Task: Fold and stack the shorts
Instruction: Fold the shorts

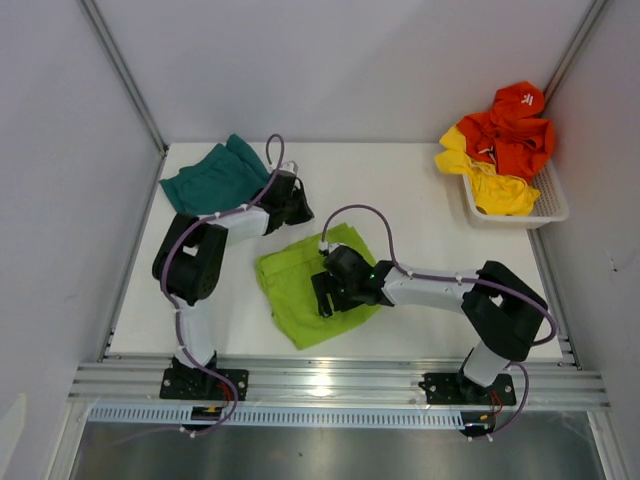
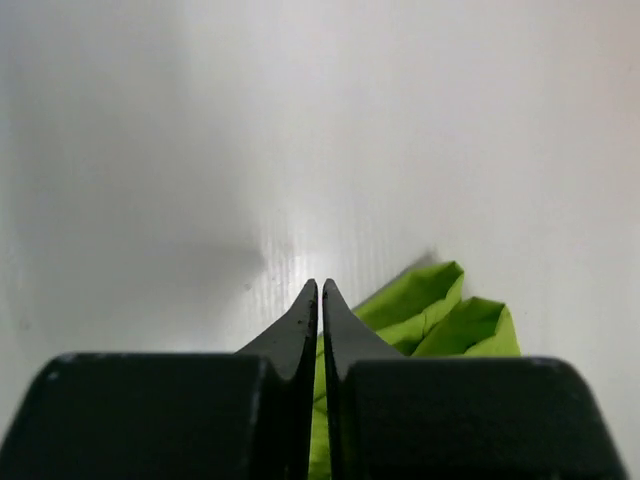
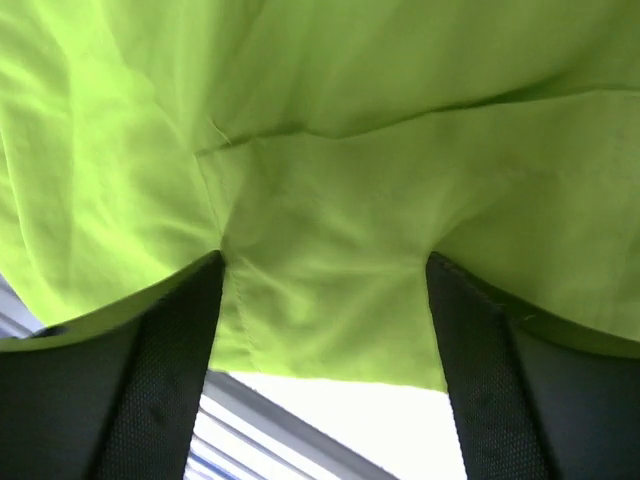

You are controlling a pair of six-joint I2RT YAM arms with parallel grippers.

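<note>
It looked like a robotics lab's test cell: a white table (image 1: 430, 200) boxed in by plain white panels (image 1: 330, 60) on metal posts (image 1: 120, 70), with a cabled left arm (image 1: 190, 265) and right arm (image 1: 500, 305) bolted to an aluminium rail (image 1: 340, 382).

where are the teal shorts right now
In the top view the teal shorts lie at the far left corner of the table, just left of the left gripper.
</note>
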